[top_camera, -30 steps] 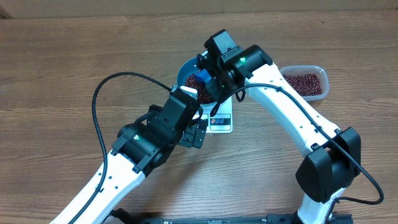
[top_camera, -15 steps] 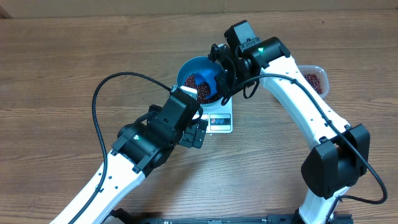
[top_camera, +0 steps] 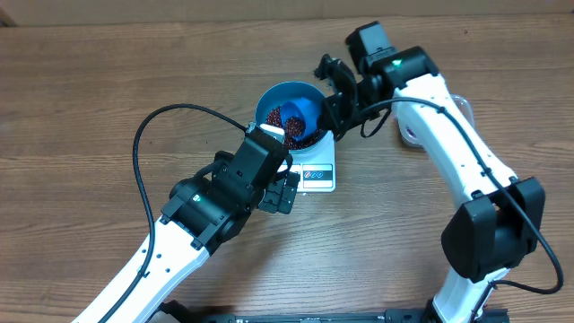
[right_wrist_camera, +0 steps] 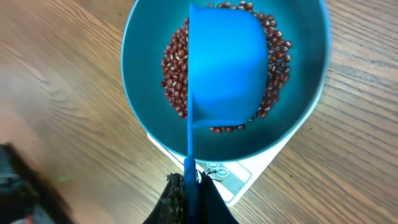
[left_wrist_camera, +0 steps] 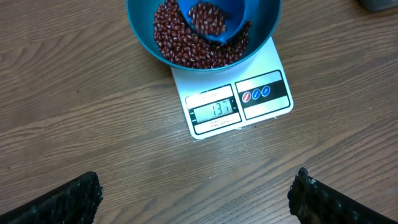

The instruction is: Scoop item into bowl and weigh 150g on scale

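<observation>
Two arms meet over the wooden desk (top_camera: 90,108) in the overhead view: the left pincer (top_camera: 285,191) is spread wide and empty, and the white scale (top_camera: 316,175) lies just ahead of it. The right pincer (top_camera: 334,100) is clamped on the handle of a small blue scoop (top_camera: 301,111). The scoop reaches from its tips into the bowl (top_camera: 269,97), which sits on the scale and holds beans (top_camera: 276,119). From the left wrist, the fingers (left_wrist_camera: 68,199) stand far apart with bare desk between them. Ahead of them the scale's display reads 137 (the bowl covers its far part), and beans lie in both bowl and scoop. From the right wrist, the pincer pinches the thin handle. The scoop's smooth outer side hangs just beyond the tips, over the beans.
</observation>
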`<state>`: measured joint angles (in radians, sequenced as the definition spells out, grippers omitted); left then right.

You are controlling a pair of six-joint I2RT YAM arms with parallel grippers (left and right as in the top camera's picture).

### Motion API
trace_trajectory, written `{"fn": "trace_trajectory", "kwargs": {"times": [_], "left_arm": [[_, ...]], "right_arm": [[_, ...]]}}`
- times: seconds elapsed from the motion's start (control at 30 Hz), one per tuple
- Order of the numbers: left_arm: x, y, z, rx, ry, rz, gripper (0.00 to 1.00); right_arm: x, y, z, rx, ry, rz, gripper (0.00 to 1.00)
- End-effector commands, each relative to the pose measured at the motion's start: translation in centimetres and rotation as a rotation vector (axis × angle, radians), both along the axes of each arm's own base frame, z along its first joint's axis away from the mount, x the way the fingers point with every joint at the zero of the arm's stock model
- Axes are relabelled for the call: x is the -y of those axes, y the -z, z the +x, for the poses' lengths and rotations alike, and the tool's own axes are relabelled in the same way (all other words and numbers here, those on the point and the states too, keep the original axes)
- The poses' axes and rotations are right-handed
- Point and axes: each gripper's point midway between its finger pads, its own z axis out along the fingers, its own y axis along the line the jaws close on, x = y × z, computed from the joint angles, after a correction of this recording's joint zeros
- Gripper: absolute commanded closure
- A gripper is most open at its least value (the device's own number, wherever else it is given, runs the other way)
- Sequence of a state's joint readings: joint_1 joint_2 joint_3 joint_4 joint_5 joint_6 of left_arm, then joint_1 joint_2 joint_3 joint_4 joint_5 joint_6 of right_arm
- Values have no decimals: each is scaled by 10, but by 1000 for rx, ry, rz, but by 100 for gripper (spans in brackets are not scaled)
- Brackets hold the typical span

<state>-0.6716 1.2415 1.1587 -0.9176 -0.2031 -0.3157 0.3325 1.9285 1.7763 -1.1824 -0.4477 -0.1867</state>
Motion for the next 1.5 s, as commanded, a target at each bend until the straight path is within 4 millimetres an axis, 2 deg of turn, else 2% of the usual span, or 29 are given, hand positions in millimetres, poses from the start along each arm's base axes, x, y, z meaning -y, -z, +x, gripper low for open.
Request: {"fn": "trace_trajectory", "kwargs": {"times": [0.0, 0.37, 0.6, 0.73, 0.97, 1.1, 1.2, 1.33, 1.47], "left_arm": [[-1, -13, 4, 31, -11, -20, 0], [-1, -13, 4, 31, -11, -20, 0], [-1, -13, 4, 31, -11, -20, 0], [-1, -13, 4, 31, -11, -20, 0], [-1, -13, 4, 32, -11, -20, 0], [-1, -13, 4, 31, -11, -20, 0], [-1, -13, 4, 31, -11, -20, 1], [-1, -13, 4, 31, -11, -20, 0], [-1, -13, 4, 31, -11, -20, 0]], "right_arm": [[5, -19, 5, -6, 22, 109, 96], [37, -14, 14, -19, 99, 62, 96], [45, -12, 15, -26, 118, 46, 96], [42, -13, 13, -35, 112, 62, 96], [28, -32, 13, -18, 81, 163, 96], [28, -62, 12, 62, 71, 180, 96], [34, -76, 10, 115, 82, 156, 96], [39, -83, 5, 132, 89, 135, 96], [36, -79, -3, 136, 81, 64, 96]]}}
